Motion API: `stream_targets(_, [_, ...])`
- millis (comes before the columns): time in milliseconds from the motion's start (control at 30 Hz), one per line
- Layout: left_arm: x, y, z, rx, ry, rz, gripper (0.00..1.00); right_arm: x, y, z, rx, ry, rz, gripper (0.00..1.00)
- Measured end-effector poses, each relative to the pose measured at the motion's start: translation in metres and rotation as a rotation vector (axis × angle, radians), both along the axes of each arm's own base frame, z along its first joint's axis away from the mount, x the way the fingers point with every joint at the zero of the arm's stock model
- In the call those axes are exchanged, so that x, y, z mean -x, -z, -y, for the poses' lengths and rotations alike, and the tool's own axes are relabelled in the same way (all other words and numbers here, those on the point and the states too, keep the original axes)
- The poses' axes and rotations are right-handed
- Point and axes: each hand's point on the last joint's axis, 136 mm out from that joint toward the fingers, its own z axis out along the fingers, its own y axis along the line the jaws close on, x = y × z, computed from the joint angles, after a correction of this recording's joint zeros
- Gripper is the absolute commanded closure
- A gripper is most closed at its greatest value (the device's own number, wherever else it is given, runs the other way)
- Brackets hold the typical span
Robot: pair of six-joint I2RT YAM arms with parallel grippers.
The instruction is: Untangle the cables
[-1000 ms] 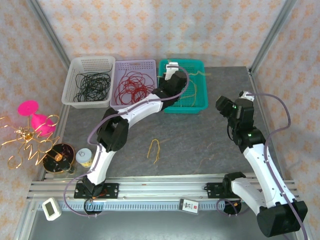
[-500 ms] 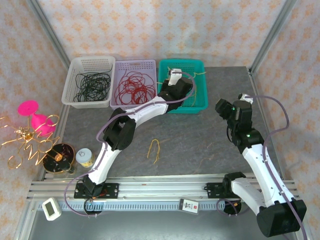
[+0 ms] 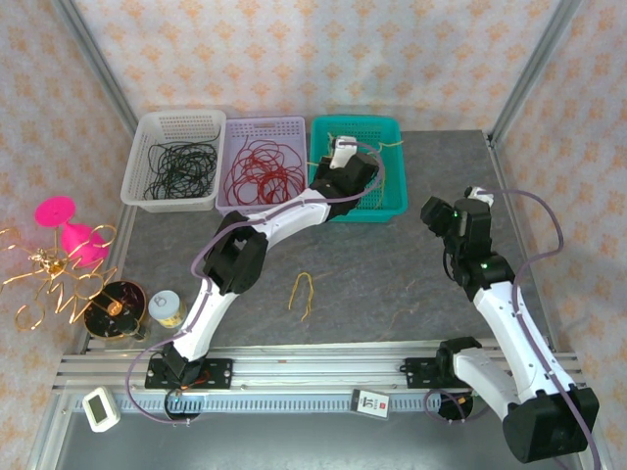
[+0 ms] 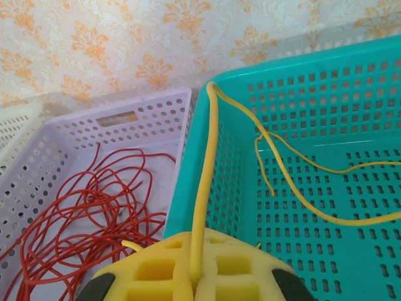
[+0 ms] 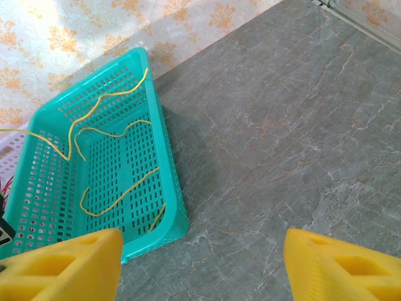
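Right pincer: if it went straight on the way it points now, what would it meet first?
Probably the bare table, just beside the teal basket. Nothing lies between the open right pincer and it, though depth is unclear.

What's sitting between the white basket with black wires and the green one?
A lilac basket holding loose loops of red cable, standing side by side with both. The top view shows it.

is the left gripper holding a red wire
No, the left gripper pinches a yellow cable that leads up to the teal basket's rim.
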Motion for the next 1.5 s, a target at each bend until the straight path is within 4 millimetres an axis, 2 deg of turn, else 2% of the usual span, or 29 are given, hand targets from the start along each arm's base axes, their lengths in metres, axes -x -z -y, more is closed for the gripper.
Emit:
stream_targets(100, [-0.005, 0.010, 0.010, -0.020, 0.011, -0.013, 1.00, 0.000, 0.002, 0.000, 0.001, 0.000, -0.004, 0.32])
stream_targets(400, [-0.005, 0.068, 0.027, -0.113, 0.045, -0.104, 1.00, -0.001, 0.011, -0.001, -0.002, -0.002, -0.023, 0.32])
stream_targets(500, [-0.007, 0.077, 0.030, -0.123, 0.053, -0.119, 1.00, -0.001, 0.014, -0.003, -0.012, -0.008, -0.029, 0.31])
stream_targets(633, [-0.009, 0.078, 0.033, -0.118, 0.062, -0.121, 1.00, -0.002, 0.021, -0.005, -0.019, -0.018, -0.048, 0.31])
stream_targets(700, [-0.009, 0.079, 0.035, -0.114, 0.068, -0.124, 1.00, -0.002, 0.023, -0.006, -0.022, -0.023, -0.054, 0.31])
stream_targets(833, [-0.009, 0.079, 0.036, -0.115, 0.076, -0.131, 0.63, -0.004, 0.029, -0.008, -0.027, -0.028, -0.067, 0.31])
stream_targets(867, [-0.009, 0.079, 0.036, -0.111, 0.074, -0.131, 0.57, -0.005, 0.031, -0.008, -0.028, -0.029, -0.071, 0.31])
stream_targets(1133, [-0.008, 0.079, 0.037, -0.109, 0.081, -0.136, 0.42, -0.037, 0.057, -0.011, -0.035, -0.033, -0.136, 0.31])
stream_targets(1267, [-0.008, 0.073, 0.042, -0.084, 0.108, -0.139, 0.34, -0.063, 0.048, -0.014, -0.043, -0.037, -0.124, 0.31])
stream_targets(1367, [-0.008, 0.056, 0.046, -0.045, 0.132, -0.125, 0.31, -0.082, 0.029, -0.018, -0.054, -0.048, -0.074, 0.31])
stream_targets(1500, [-0.005, 0.012, 0.051, 0.032, 0.170, -0.080, 0.34, -0.101, 0.014, -0.025, -0.070, -0.072, -0.036, 0.35])
